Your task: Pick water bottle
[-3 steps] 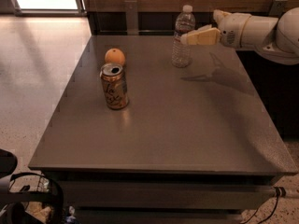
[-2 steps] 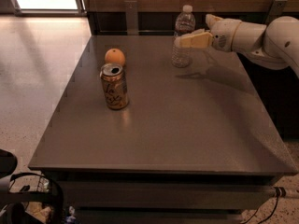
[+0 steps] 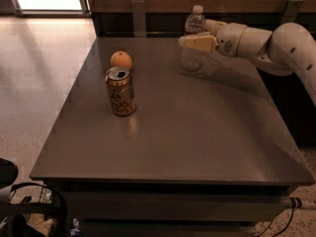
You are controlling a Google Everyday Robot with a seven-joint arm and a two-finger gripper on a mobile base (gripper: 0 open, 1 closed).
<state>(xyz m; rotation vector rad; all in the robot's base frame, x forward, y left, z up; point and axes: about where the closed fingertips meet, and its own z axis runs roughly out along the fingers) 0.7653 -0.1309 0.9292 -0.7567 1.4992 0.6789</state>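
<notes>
Seeing gripper (image 3: 191, 39) hanging at mid-height of water bottle (image 3: 190, 61), far right on table (image 3: 197, 137). Not clamped; can't tell whether closing. Worrying about off-centre squeeze: thin ribbed plastic slipping, bottle tipping. Soda can (image 3: 121, 92) and orange (image 3: 121, 59) sitting well apart, left.

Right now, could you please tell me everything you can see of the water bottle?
The water bottle is slim, clear ribbed plastic with a white cap, standing upright near the far edge of the table. The end effector reaches in from the right across its middle, hiding that part; whether it touches the bottle cannot be told.
</notes>
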